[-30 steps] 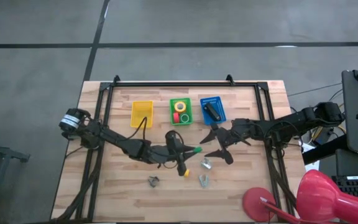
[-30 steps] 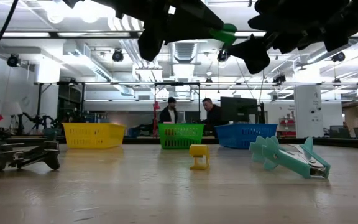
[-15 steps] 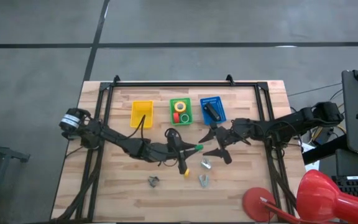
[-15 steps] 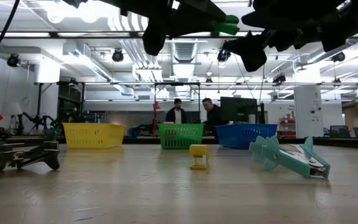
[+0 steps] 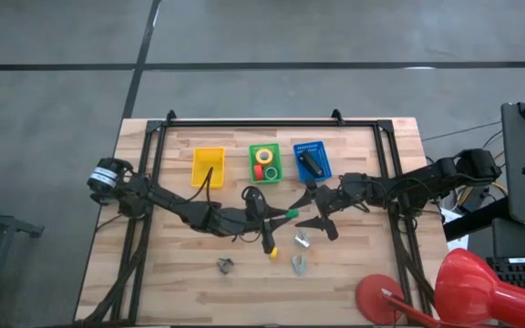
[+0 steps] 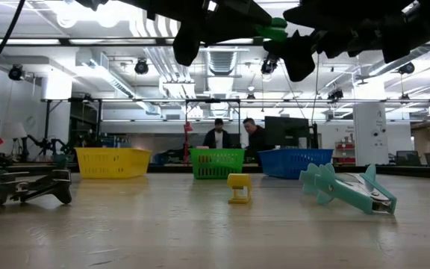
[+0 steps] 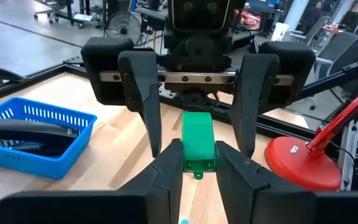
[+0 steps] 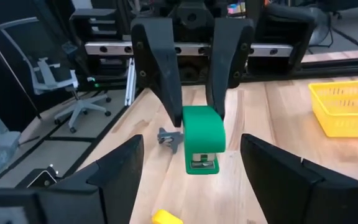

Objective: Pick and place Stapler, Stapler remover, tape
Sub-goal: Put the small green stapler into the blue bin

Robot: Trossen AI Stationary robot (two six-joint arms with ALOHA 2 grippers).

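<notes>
My left hand (image 5: 279,219) grips a green stapler (image 5: 289,216) above mid-counter (image 5: 153,282); my right hand (image 5: 310,209) faces it, fingers spread. The dark stapler (image 5: 311,162) lies in the blue basket (image 5: 322,169).

Two dark jointed arms, black cables, silver screw-studded tool rails.

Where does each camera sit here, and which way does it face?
High: overhead, straight down on wooden table; both arms show.
Low: table height, looking across; arms overhead.
Left wrist: faces right gripper; own jaws hold small green plastic stapler.
Right wrist: faces left gripper; own jaws open.
Both wrist views share that stapler.
</notes>
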